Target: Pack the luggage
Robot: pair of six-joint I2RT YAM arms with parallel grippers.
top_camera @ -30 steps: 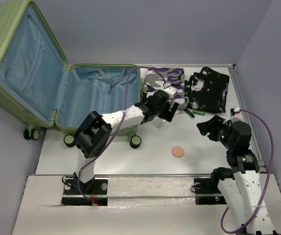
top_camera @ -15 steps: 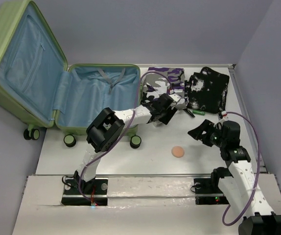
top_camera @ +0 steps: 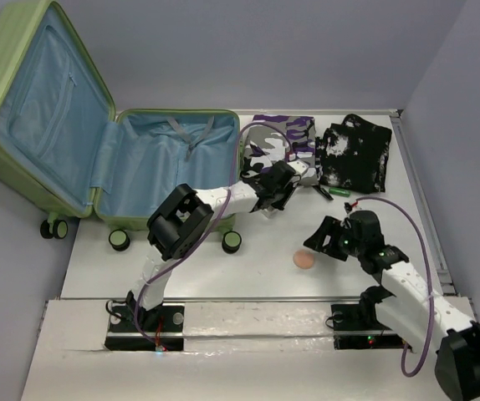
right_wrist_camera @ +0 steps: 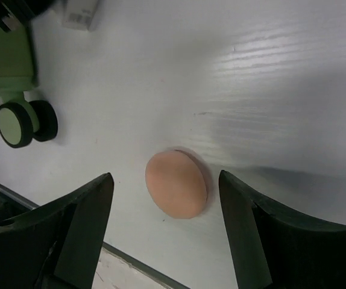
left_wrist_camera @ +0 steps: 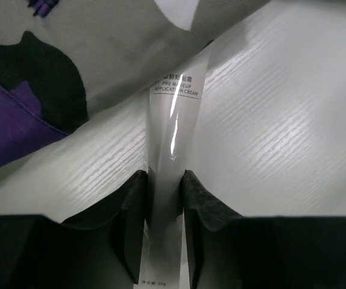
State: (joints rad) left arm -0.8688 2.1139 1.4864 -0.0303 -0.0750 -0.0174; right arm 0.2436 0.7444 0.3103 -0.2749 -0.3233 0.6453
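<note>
The luggage (top_camera: 152,163) lies open on the left of the table, its light-green lid (top_camera: 43,100) leaning back and its blue lining bare. My left gripper (top_camera: 278,194) reaches to the edge of a camouflage cloth (top_camera: 278,134). In the left wrist view the left gripper (left_wrist_camera: 164,179) is shut on a white cream tube (left_wrist_camera: 176,120) whose far end lies under the cloth (left_wrist_camera: 70,54). My right gripper (right_wrist_camera: 166,177) stands open, its fingers above and short of a peach round sponge (right_wrist_camera: 176,183) that lies flat on the table. From above, the sponge (top_camera: 305,260) sits just left of the right gripper (top_camera: 322,242).
A black-and-white garment (top_camera: 355,154) lies at the back right, with a green pen (top_camera: 334,191) in front of it. The suitcase's wheels (top_camera: 232,241) stand near the sponge, and one wheel (right_wrist_camera: 22,123) shows in the right wrist view. The table's front rail (top_camera: 248,299) runs below.
The left jaws have closed onto the cream tube. The right arm has swung left and down, bringing its open fingers near the sponge.
</note>
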